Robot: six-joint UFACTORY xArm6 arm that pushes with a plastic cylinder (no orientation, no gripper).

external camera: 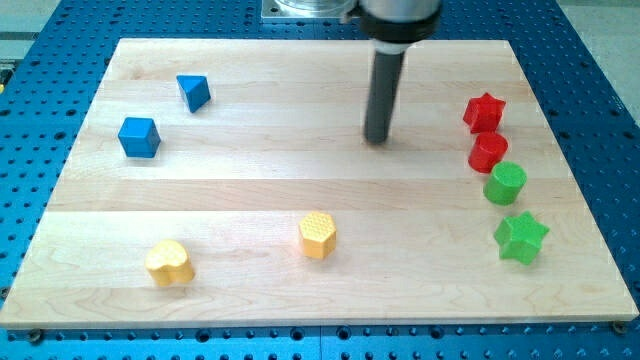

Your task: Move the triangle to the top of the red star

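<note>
No pincer shows for you, only my tip (377, 139) on the bench (300, 180), well apart from blue triangle (194, 92) and red star (484, 112).

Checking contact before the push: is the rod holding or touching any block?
Nothing is held. My tip rests on bare board, apart from the blue triangle and the red star.

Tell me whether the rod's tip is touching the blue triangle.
Apart. In the camera view, my tip stands mid-board, with a wide stretch of bare wood between it and the blue triangle toward the view's left.
</note>
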